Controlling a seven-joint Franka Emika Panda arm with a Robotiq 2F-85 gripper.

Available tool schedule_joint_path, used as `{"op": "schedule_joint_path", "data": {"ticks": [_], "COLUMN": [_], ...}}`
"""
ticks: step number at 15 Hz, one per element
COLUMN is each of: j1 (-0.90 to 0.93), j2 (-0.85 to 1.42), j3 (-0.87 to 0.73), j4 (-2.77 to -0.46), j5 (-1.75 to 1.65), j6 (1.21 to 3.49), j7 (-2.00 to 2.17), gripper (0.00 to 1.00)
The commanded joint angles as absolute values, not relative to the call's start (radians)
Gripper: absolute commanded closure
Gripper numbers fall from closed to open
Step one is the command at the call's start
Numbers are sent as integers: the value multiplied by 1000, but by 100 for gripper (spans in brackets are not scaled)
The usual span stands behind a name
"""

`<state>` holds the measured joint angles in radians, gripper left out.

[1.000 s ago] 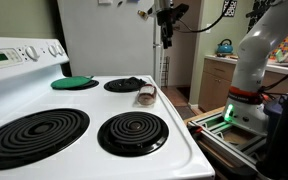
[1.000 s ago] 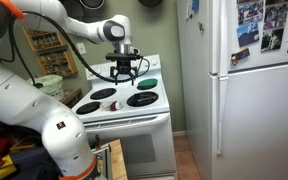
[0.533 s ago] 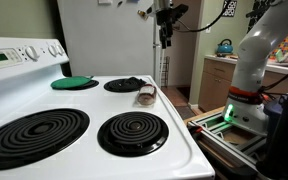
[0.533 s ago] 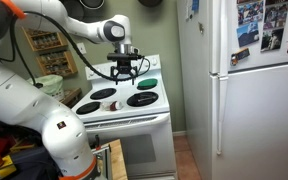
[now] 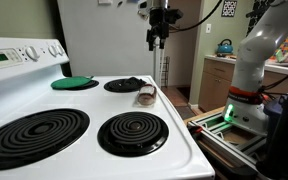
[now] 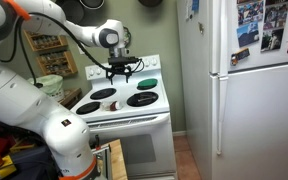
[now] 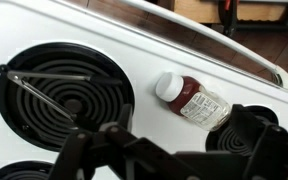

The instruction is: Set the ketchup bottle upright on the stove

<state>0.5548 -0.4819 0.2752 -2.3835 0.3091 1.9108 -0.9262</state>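
Gripper [image 5: 156, 42] released, high above the stove [image 5: 89, 100] — ketchup bottle [image 7: 194, 100] lies on its side between the right burners [image 5: 132, 131]; probably light, slick, slightly squashy plastic, likely best pinched gently across mid-body.

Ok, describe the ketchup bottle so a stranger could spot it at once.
Find the white stove with four black coil burners. Near its front edge, between two burners, lies the ketchup bottle: small, clear, dark red inside, pale cap, on its side, unlike the flat green disc.
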Motion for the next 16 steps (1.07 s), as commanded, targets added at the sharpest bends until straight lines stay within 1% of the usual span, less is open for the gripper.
{"op": "schedule_joint_path", "data": {"ticks": [1,5,7,11,12,16], "j1": [618,699,749,806,780,780], "j2": [-450,-384,-344,-265,-302,-288], "j3": [311,331,322,316,329,328], "j4": [-2430,-2456,-2459,-2432,-2443,-2434], "j5": [316,326,348,375,345,347], "j6": [2039,2214,2256,2202,2223,2223], "j7": [-1049,-1182,-1267,-1426,-1339,-1345], "gripper": [0,0,0,0,0,0]}}
